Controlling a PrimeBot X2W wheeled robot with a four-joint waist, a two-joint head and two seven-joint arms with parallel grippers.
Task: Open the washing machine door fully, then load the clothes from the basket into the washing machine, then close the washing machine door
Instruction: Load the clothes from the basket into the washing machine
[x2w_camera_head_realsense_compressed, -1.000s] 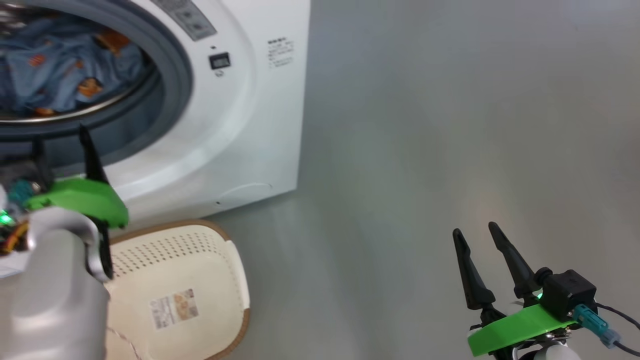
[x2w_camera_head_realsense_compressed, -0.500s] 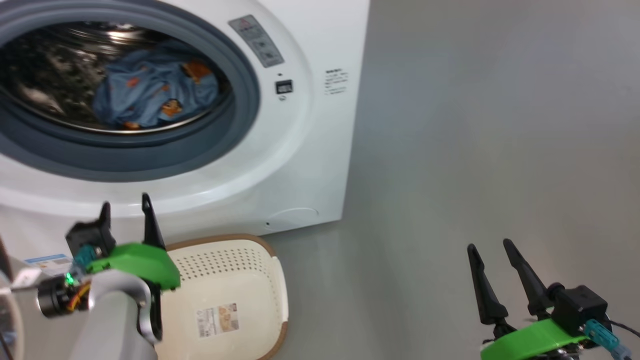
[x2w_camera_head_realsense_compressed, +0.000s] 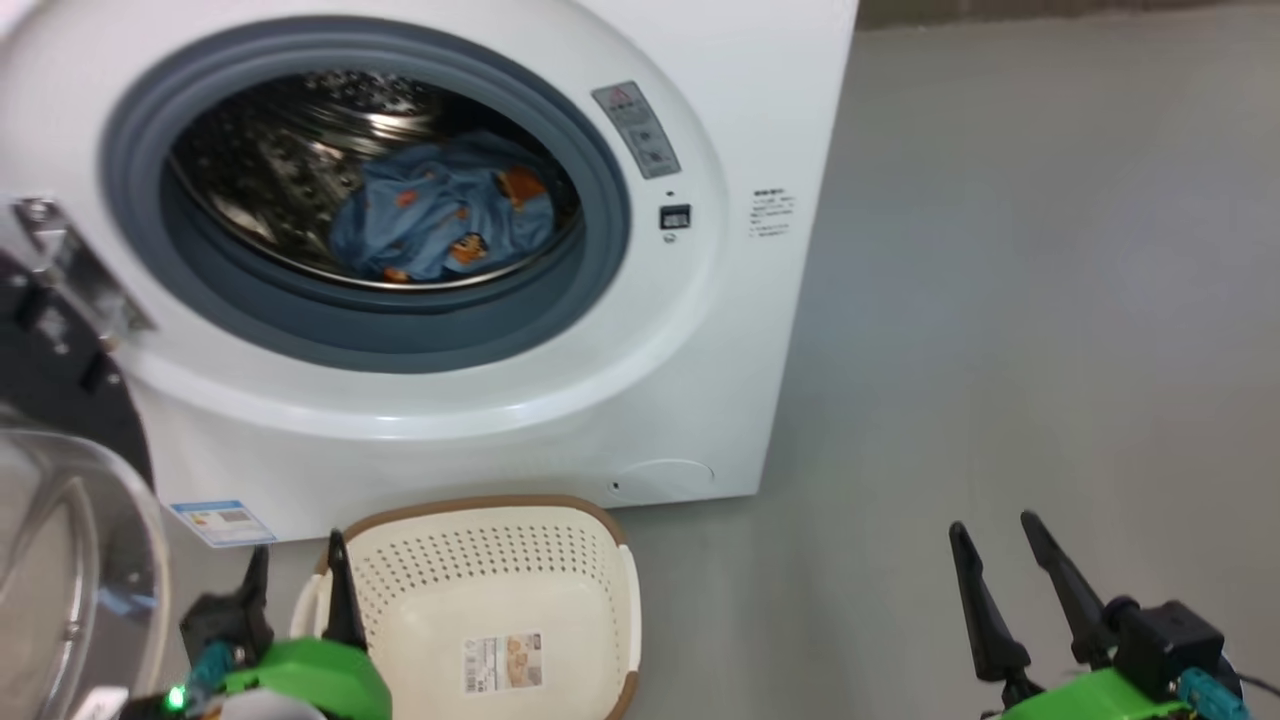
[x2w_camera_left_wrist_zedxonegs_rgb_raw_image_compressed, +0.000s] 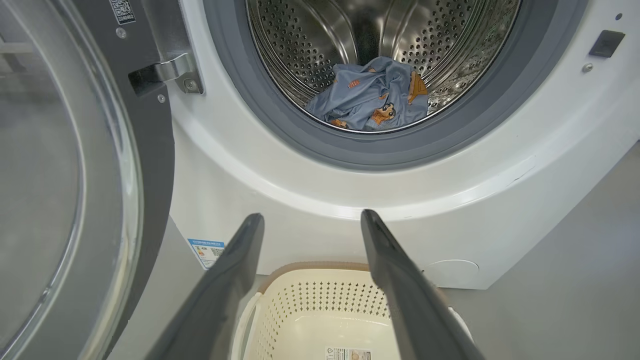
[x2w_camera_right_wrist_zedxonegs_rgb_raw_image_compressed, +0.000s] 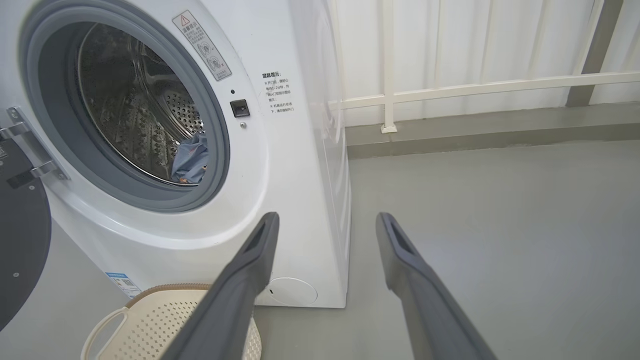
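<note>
The white washing machine (x2w_camera_head_realsense_compressed: 700, 380) stands with its door (x2w_camera_head_realsense_compressed: 60, 520) swung open to the left, glass bowl facing out (x2w_camera_left_wrist_zedxonegs_rgb_raw_image_compressed: 45, 200). The light blue clothes (x2w_camera_head_realsense_compressed: 445, 215) lie in the steel drum (x2w_camera_left_wrist_zedxonegs_rgb_raw_image_compressed: 372, 97), a corner of them also showing in the right wrist view (x2w_camera_right_wrist_zedxonegs_rgb_raw_image_compressed: 192, 160). The cream basket (x2w_camera_head_realsense_compressed: 560, 560) sits on the floor before the machine, holding just a paper label (x2w_camera_left_wrist_zedxonegs_rgb_raw_image_compressed: 320, 310). My left gripper (x2w_camera_head_realsense_compressed: 297, 568) is open above the basket's left rim. My right gripper (x2w_camera_head_realsense_compressed: 995, 548) is open over bare floor at the lower right.
Grey floor (x2w_camera_head_realsense_compressed: 1000, 300) stretches to the right of the machine. A white railing and wall (x2w_camera_right_wrist_zedxonegs_rgb_raw_image_compressed: 475, 85) run behind it. A blue sticker (x2w_camera_head_realsense_compressed: 222, 520) and a round flap (x2w_camera_head_realsense_compressed: 665, 475) sit low on the machine's front.
The head camera has swung left and pulled back, bringing the open door and whole drum into view. My left gripper has drawn back from the machine at about the same height.
</note>
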